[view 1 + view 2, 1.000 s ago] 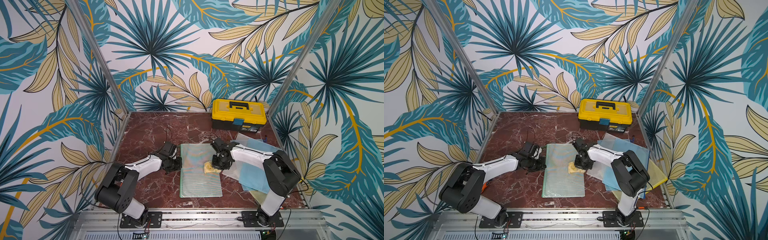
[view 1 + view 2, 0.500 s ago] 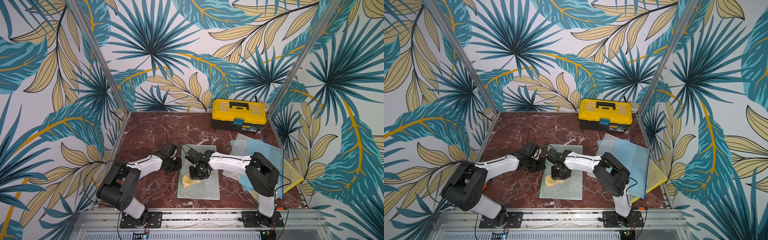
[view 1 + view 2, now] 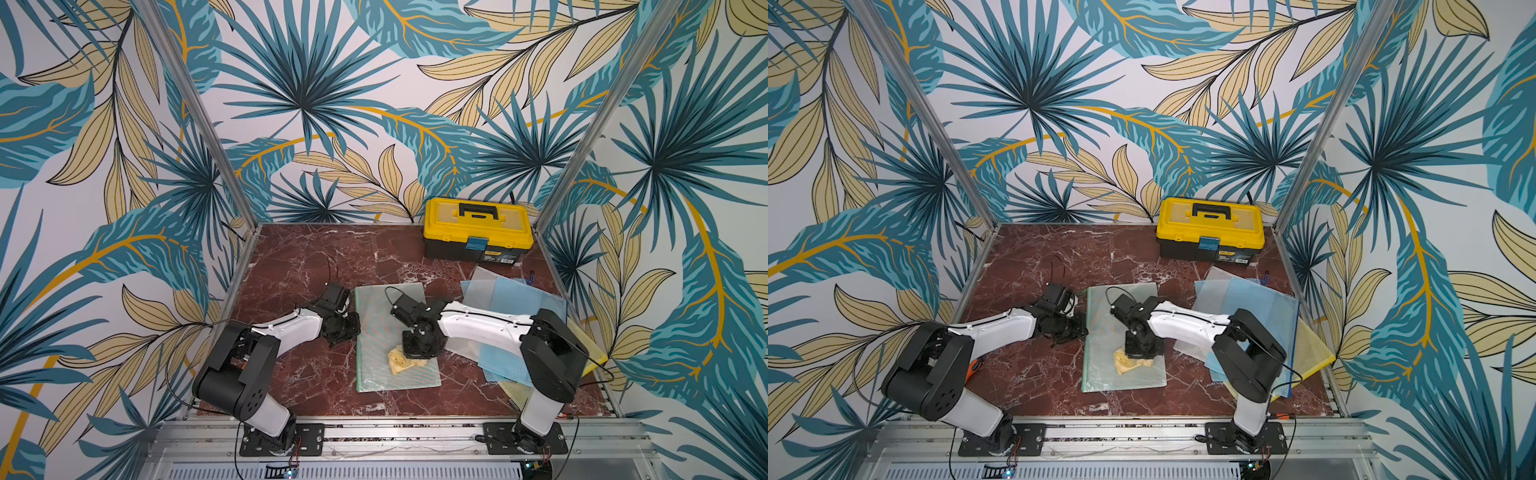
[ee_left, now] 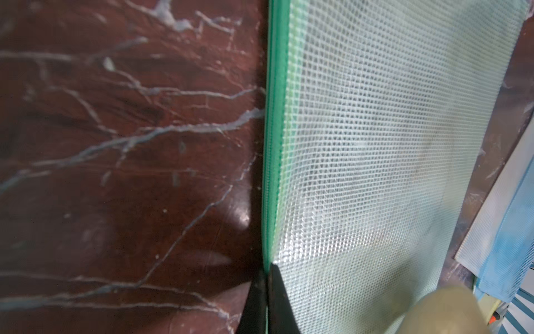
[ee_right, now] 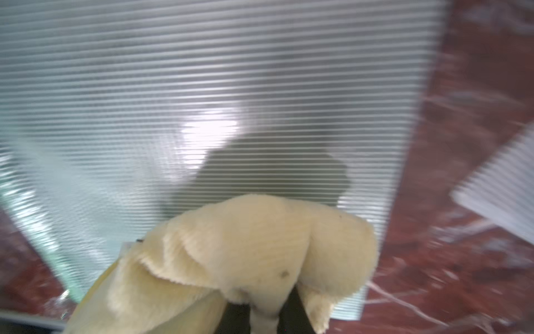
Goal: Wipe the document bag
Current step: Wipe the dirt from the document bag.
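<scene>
Yellow cloth (image 3: 405, 360), pinched by the jaws of the right gripper (image 3: 419, 352), has swept back from 7 to 5 o'clock on the mesh document bag (image 3: 376, 316) lying mid-tabletop (image 3: 307, 266), whose 9 o'clock edge the left gripper (image 3: 348, 328) pinches with its jaws, so wiping looks under way.

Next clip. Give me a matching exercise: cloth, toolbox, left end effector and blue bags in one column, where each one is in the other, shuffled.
1 cloth
2 toolbox
3 left end effector
4 blue bags

A by the back wall
B shut on the green bag's zip edge
C partly beneath the right arm
D in the right end effector, on the green bag

Pairs: 1-D, 2-A, 3-B, 4-C
</scene>
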### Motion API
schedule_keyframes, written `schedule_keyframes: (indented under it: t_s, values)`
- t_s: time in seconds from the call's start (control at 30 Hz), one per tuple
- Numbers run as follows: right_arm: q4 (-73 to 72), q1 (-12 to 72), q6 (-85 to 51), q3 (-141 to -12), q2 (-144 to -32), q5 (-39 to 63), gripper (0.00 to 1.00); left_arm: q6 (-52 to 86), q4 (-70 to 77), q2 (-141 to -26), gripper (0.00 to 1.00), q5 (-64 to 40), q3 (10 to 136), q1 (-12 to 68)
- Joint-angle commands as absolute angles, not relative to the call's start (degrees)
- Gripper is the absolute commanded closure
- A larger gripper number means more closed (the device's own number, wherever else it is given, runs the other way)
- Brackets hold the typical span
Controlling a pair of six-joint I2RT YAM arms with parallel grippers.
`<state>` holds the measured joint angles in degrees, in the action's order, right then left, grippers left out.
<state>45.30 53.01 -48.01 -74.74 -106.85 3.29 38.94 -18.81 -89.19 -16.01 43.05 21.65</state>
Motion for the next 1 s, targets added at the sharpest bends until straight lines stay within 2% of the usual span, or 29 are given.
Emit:
schedule_keyframes:
  t_s: [0.0, 0.17, 0.4, 0.47, 0.57, 0.7, 0.8, 0.97]
  values:
    - [44.3, 56.93, -49.38, -80.26, -113.31, 7.8, 1.0, 40.08, -17.77, -89.75, 1.0, -15.21, 44.37, 21.4]
    - [41.49, 55.97, -50.8, -75.77, -112.62, 8.5, 1.0, 39.41, -17.88, -89.96, 1.0, -15.69, 44.25, 21.27]
    - [43.24, 43.84, -50.89, -49.74, -92.33, 3.47, 1.0, 38.26, -17.77, -89.56, 1.0, -15.83, 42.63, 19.53]
    - [44.13, 42.37, -51.05, -47.33, -88.46, 1.96, 1.0, 38.14, -17.82, -89.28, 1.0, -15.92, 42.62, 19.17]
    - [43.29, 45.58, -52.65, -51.99, -90.22, 3.7, 1.0, 38.1, -17.83, -89.24, 1.0, -16.26, 43.21, 19.15]
    - [45.64, 55.78, -52.22, -69.53, -103.47, 4.36, 1.0, 38.08, -17.84, -90.18, 1.0, -17.31, 44.29, 19.16]
    - [43.94, 59.31, -52.23, -77.72, -111.01, 7.71, 1.0, 38.16, -17.88, -90.33, 1.0, -17.83, 44.15, 19.16]
    - [41.76, 57.91, -53.67, -71.56, -109.22, 7.47, 1.0, 37.82, -17.89, -89.13, 1.0, -17.68, 43.18, 19.09]
